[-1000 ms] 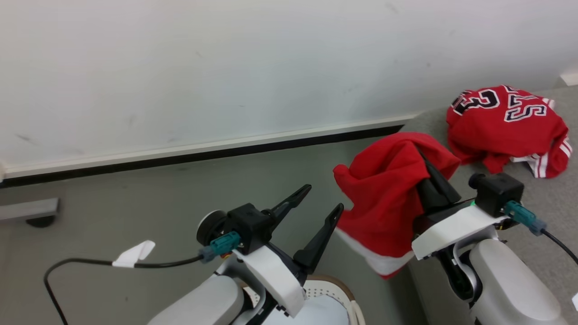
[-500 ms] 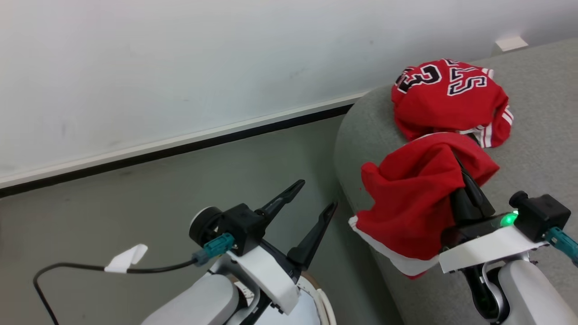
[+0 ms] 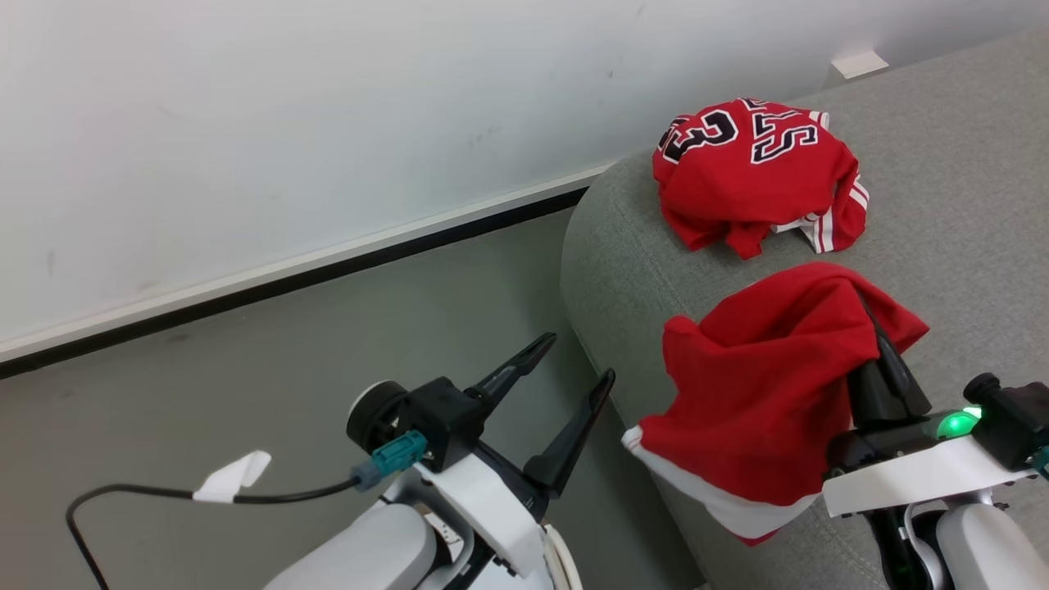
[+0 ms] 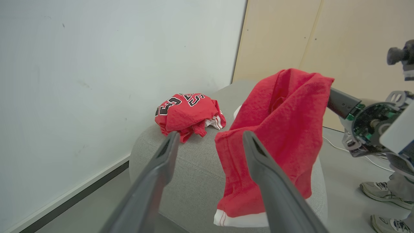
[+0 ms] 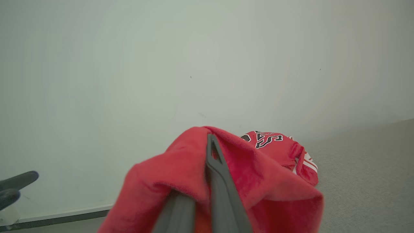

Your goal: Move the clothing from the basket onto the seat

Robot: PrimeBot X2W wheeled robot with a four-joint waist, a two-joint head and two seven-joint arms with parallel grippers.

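Note:
A crumpled red garment with numerals (image 3: 754, 168) (image 4: 186, 113) (image 5: 281, 149) lies on the grey seat (image 3: 942, 205) (image 4: 194, 171) near its far corner. My right gripper (image 3: 865, 307) (image 5: 207, 139) is shut on a second red garment with a white hem (image 3: 762, 393) (image 4: 278, 129), which hangs draped over its fingers above the seat's near edge. My left gripper (image 3: 578, 360) (image 4: 210, 137) stands open and empty above the floor, left of the seat. A sliver of the basket's white rim (image 3: 565, 565) peeks out beneath the left arm.
A white wall (image 3: 328, 123) with a dark baseboard runs behind. Grey floor (image 3: 246, 385) lies left of the seat. A person's shoes (image 4: 381, 191) stand on the floor to the right of the seat. A black cable with a white tag (image 3: 233, 479) trails from my left wrist.
The camera has swung right, bringing more of the seat into the picture. My right gripper has carried the hanging red garment from beside the seat to over its near edge.

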